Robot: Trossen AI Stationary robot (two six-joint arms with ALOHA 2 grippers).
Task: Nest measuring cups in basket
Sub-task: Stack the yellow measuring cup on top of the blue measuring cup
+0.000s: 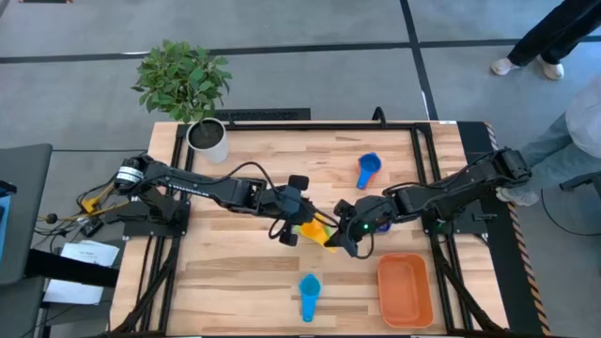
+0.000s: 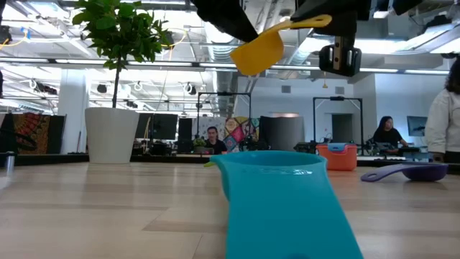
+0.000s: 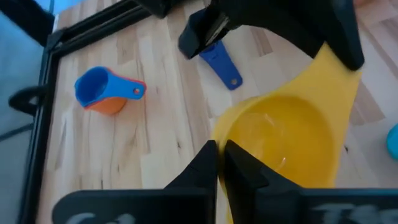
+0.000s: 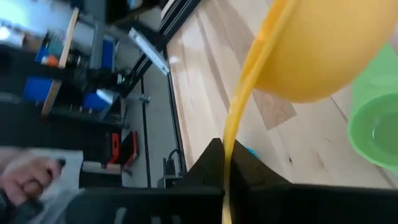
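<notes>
The yellow measuring cup (image 1: 316, 231) hangs in the air over the table's middle between both grippers; the low view shows the yellow cup (image 2: 257, 49) well above the wood. My left gripper (image 1: 294, 223) reaches it from the left and is shut on it. My right gripper (image 1: 342, 237) reaches it from the right and is shut on it too. The light blue cup (image 1: 309, 293) lies near the front edge. A blue cup sits inside an orange one (image 1: 368, 169) toward the far side. A green cup (image 4: 373, 124) stands on the table below the yellow one. The orange basket (image 1: 406, 289) sits front right. My left gripper (image 3: 222, 158) pinches the yellow cup's bowl rim (image 3: 225, 140) between its two fingers, on the side away from the handle, one finger inside the bowl and one outside. The cup is lifted clear of the table. My right gripper (image 4: 229, 165) pinches the yellow cup's flat handle (image 4: 235, 127) between its fingers, coming along the handle from its free end. The bowl (image 4: 323, 50) stands out beyond the fingertips, clear of the table.
A white plant pot (image 1: 208, 139) stands at the far left corner. A dark blue cup (image 2: 410, 173) lies on the table; its handle (image 3: 221, 62) shows behind my right gripper. People stand beyond the table's right and far edges. Bare wood lies at the front left.
</notes>
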